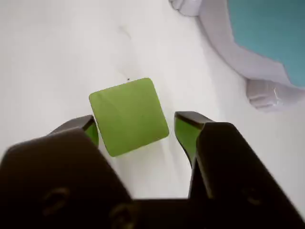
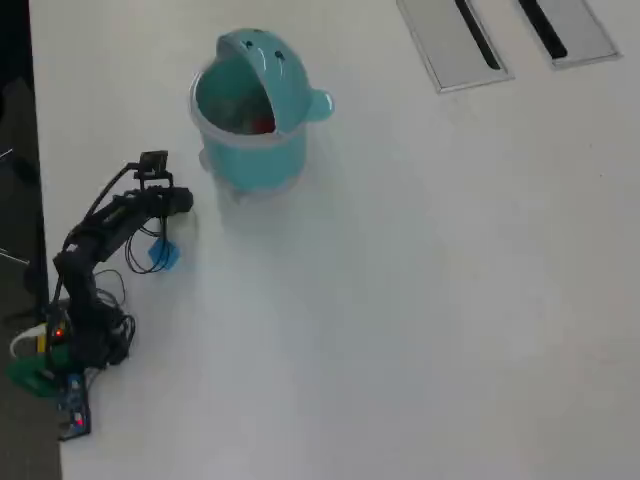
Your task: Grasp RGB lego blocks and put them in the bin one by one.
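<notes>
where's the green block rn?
In the wrist view the green block lies on the white table, between the open claw tips, with the teal bin at upper right.

We saw the arm (image 2: 110,235) folded low, its tool (image 1: 136,126) pointed downward with both jaws spread apart.

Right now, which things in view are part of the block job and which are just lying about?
Job:
- green block, between the open gripper jaws
- teal bin, something red inside
- blue block by the arm

Lying about:
- two grey slotted panels, far table edge
</notes>
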You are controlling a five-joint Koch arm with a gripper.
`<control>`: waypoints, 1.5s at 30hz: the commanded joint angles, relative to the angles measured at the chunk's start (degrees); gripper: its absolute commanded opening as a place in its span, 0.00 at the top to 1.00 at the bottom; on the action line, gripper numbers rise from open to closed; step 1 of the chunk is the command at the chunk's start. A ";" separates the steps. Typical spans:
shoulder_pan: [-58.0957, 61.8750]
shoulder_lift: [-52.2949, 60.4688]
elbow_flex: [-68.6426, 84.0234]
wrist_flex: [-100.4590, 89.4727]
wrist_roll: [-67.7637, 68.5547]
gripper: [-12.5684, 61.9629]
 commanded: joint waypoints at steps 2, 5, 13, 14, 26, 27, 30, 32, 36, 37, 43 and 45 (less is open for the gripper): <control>-0.09 0.79 -1.32 -2.72 0.00 0.55; -0.18 1.32 -0.97 -1.76 0.44 0.65; 0.70 9.76 -4.92 6.77 0.88 0.70; 0.79 11.25 -5.54 8.26 0.88 0.70; 0.00 21.97 -28.30 20.83 5.27 0.69; -0.09 21.62 -30.23 21.62 5.27 0.69; -0.09 18.11 -41.92 24.79 5.27 0.70; 0.35 10.90 -54.93 26.10 5.27 0.70; 0.97 1.49 -68.64 26.19 5.19 0.70; 1.14 -0.79 -71.46 26.10 5.10 0.70; 5.01 -11.60 -85.61 25.40 4.22 0.70; 5.98 -14.50 -88.68 25.66 4.04 0.69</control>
